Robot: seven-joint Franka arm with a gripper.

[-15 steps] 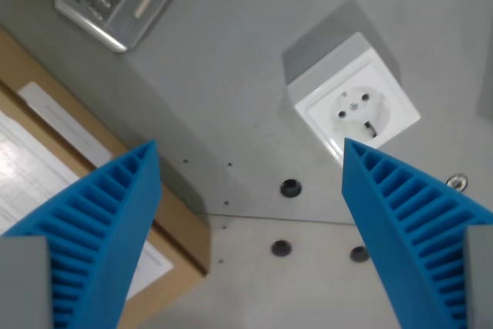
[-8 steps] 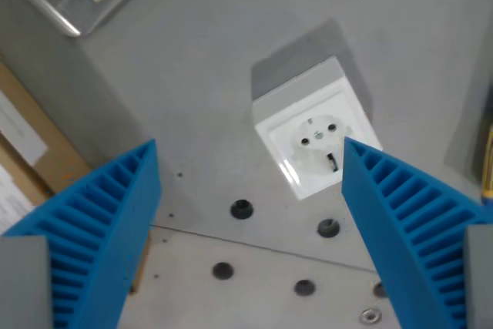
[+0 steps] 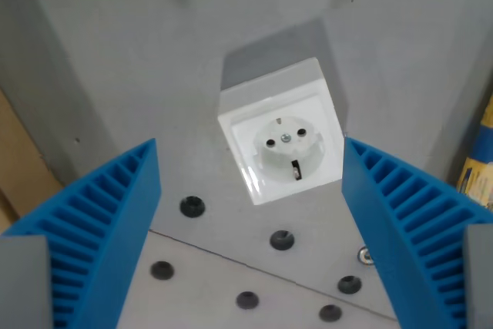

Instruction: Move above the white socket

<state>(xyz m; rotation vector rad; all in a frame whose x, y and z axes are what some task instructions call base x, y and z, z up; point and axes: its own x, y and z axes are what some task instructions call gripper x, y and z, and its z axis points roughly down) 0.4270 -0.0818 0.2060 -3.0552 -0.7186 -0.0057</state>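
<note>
As camera moved, socket [image 3: 282, 140] recentred.

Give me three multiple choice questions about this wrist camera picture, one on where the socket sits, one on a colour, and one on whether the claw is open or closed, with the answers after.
1. Where does the white socket lie in the wrist view?
A. Between the two fingers, slightly toward the wrist view's right
B. Outside the fingers, at the far left edge
C. Hidden under a finger

2. What colour are the claw's fingers?
A. Black
B. Blue
C. Red

3. What state is the claw in?
A. Shut on the socket
B. Shut on nothing
C. Open

Answers: 1 A, the socket shows in the gap, nearer the finger on the wrist view's right. 2 B, both ribbed fingers are blue. 3 C, the fingers stand wide apart and hold nothing.
</note>
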